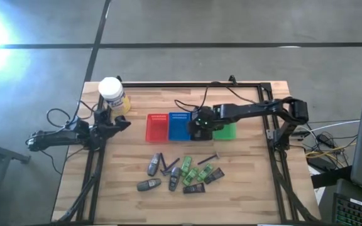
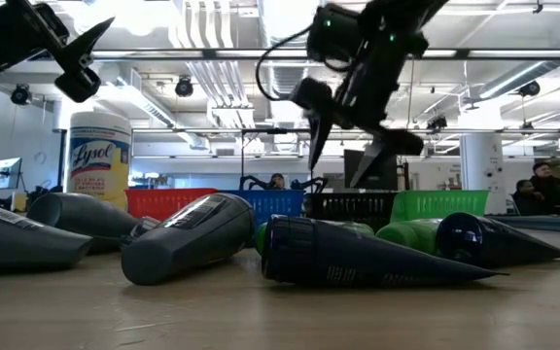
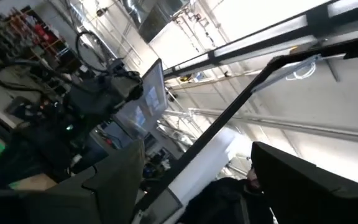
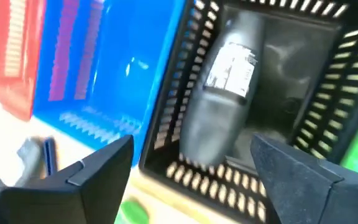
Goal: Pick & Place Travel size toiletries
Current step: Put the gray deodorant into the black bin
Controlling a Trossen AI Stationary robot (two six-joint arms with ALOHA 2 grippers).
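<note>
My right gripper (image 4: 194, 174) hangs open over the black basket (image 4: 316, 93), its fingers pointing steeply down. A grey oval tube (image 4: 229, 93) with a white label lies slantwise inside that basket, clear of both fingers. In the high view this gripper (image 1: 198, 129) covers most of the basket. The other travel size toiletries (image 1: 181, 174), grey tubes, green packets, black sticks and dark sachets, lie in a loose heap on the table's near middle. My left gripper (image 1: 123, 122) waits open at the table's left, raised and holding nothing.
A red basket (image 1: 156, 127), a blue one (image 1: 178, 125) and a green one (image 1: 226, 131) stand in a row with the black one. A white-capped yellow jar (image 1: 113, 94) stands at the far left. A black frame (image 1: 187, 85) borders the table.
</note>
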